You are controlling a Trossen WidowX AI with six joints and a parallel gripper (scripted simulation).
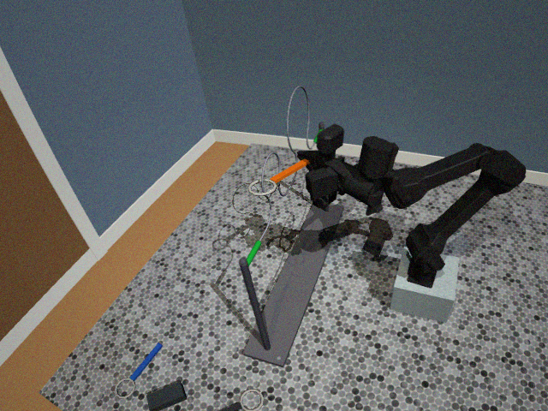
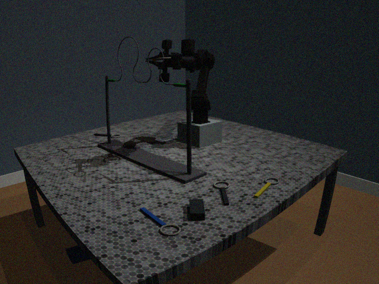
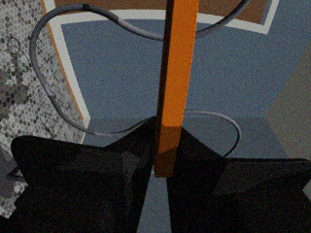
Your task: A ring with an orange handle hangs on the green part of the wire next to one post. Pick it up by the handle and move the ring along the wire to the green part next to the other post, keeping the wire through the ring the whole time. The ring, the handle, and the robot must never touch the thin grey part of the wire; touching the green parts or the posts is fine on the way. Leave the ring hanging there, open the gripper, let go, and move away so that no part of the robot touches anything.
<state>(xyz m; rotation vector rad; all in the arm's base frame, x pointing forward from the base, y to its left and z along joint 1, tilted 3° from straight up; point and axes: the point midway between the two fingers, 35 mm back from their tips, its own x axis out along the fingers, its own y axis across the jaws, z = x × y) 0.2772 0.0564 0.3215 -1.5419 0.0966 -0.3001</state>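
The ring [image 1: 249, 187] [image 2: 167, 57] is nearly level in the air around the smaller loop of the grey wire [image 1: 288, 115] [image 2: 118, 55] [image 3: 34, 46]. I cannot tell its exact clearance. Its orange handle [image 1: 289, 171] [image 3: 178, 83] runs to my gripper [image 1: 308, 160] [image 3: 161, 123], which is shut on the handle's end. The ring is outside the wrist view. One green part [image 1: 253, 253] [image 2: 180, 84] is by the near post [image 1: 254, 305] [image 2: 188, 128]; the other green part [image 1: 317, 136] [image 2: 111, 80] is by the far post [image 2: 107, 106].
The posts stand on a grey base board [image 1: 296, 282] [image 2: 137, 160]. A blue-handled ring [image 1: 145, 361] [image 2: 151, 216], a black block [image 1: 166, 396] [image 2: 196, 209], a dark-handled ring [image 2: 224, 196] and a yellow-handled ring [image 2: 262, 189] lie on the table. The arm stands on a pale block [image 1: 422, 298] [image 2: 211, 133].
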